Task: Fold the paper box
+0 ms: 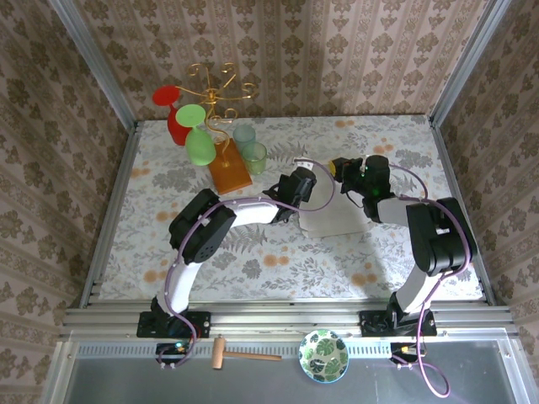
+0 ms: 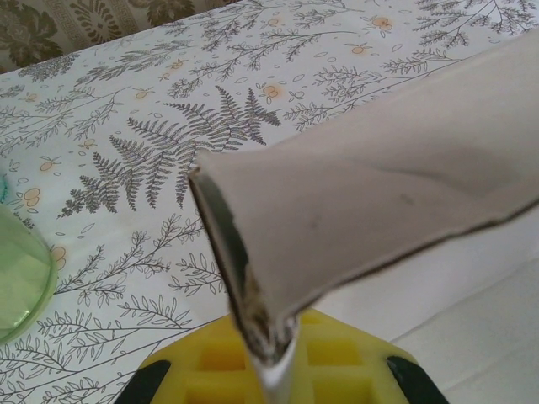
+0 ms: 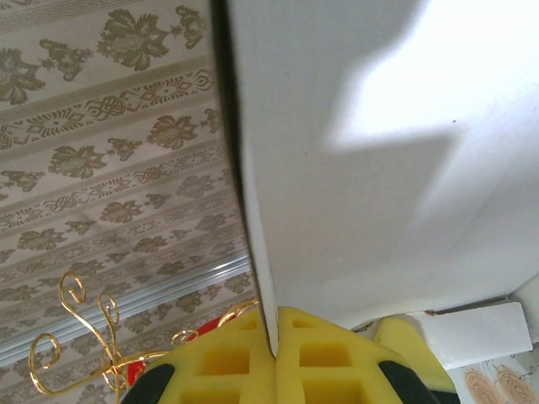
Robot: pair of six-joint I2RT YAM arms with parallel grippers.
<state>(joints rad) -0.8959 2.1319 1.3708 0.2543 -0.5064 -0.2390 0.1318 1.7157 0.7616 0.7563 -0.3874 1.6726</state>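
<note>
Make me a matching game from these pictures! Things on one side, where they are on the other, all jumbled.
1 pale cream cardboard paper box
2 round green leaf-patterned bowl
3 small wooden mallet
4 golden wire rack

A near ledge, closer to left arm's base
B far end of table, on orange block
C pinched by left pincer and right pincer
D near ledge, closer to right arm's base

Pairs: 1-C, 2-D, 3-A, 4-B

Both arms reach forward from their bases and bend inward, so the wrists sit close together. The left gripper is pinched tight on an edge of the paper box, and the right gripper likewise (yellow pads pressed together, sheet between).
</note>
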